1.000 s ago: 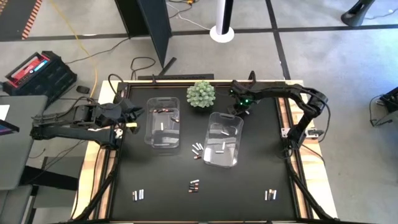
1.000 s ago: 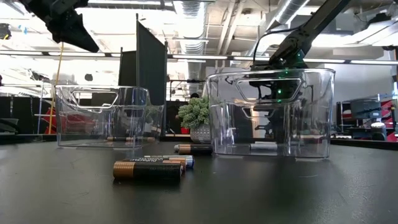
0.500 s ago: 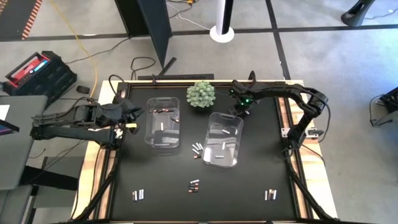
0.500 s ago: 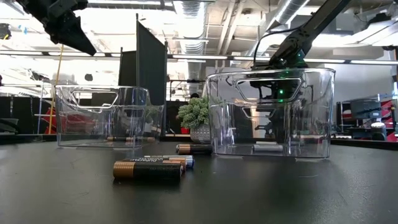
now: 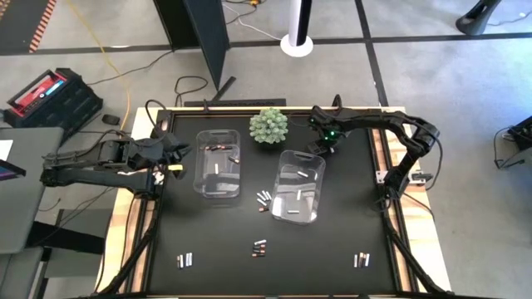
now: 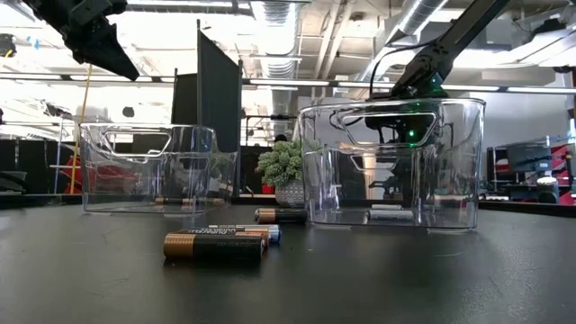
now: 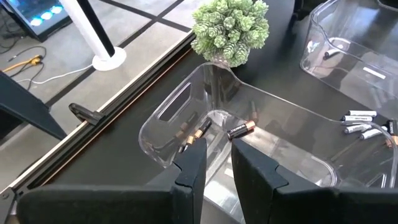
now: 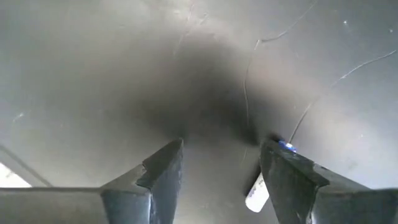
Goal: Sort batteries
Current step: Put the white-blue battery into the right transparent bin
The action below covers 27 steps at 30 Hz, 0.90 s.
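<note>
From above, we took the green spiky plant (image 5: 268, 125) as our landmark; the left bin (image 5: 217, 162) lay just to its left and nearer the front edge, holding a few batteries (image 5: 219, 148); the right bin (image 5: 299, 186) lay to the plant's right and nearer the front, with pale cells inside; a loose cluster of cells (image 5: 263, 200) sat between the two bins, and three more small groups lay well in front of the plant near the front edge; the left gripper (image 5: 179, 150) hovered at the left bin's outer side, left of the plant; the right gripper (image 5: 322, 147) sat just right of the plant, at the right bin's far end. At table height, we saw dark copper-ended cells (image 6: 216, 245) lying in front of the plant (image 6: 286, 171). From the left wrist, we saw its fingers (image 7: 191, 167) set narrowly apart, holding nothing, above the left bin (image 7: 163, 134). From the right wrist, the fingers (image 8: 163, 167) stood wide apart over the black mat, a pale cell (image 8: 257, 193) lying partly hidden beneath the right one, ungripped.
</note>
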{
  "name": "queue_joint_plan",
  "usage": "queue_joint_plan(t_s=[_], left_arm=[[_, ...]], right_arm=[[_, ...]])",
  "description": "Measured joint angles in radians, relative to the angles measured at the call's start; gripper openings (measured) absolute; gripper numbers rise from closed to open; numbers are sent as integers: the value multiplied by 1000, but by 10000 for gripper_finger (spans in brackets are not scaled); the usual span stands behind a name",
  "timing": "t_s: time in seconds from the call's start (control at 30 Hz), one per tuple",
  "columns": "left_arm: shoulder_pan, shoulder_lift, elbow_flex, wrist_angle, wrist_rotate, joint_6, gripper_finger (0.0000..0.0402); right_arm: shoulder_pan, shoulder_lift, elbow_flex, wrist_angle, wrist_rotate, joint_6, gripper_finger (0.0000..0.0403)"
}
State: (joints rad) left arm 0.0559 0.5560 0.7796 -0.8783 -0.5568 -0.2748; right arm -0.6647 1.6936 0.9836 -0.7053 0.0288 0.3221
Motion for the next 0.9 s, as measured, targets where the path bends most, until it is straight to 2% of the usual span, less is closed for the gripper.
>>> queue_joint_plan(t_s=[0.17,0.33,0.57,0.9], left_arm=[[0,0,0,0,0,-1,73],[0,0,0,1,0,-2,73],[0,0,0,1,0,-7,73],[0,0,0,1,0,-54,73]], right_arm=[[3,-77,0,2,1,-6,225],[-32,-142,2,-53,74,25,224],[-89,-38,1,-103,80,26,224],[-84,83,7,-125,80,91,215]])
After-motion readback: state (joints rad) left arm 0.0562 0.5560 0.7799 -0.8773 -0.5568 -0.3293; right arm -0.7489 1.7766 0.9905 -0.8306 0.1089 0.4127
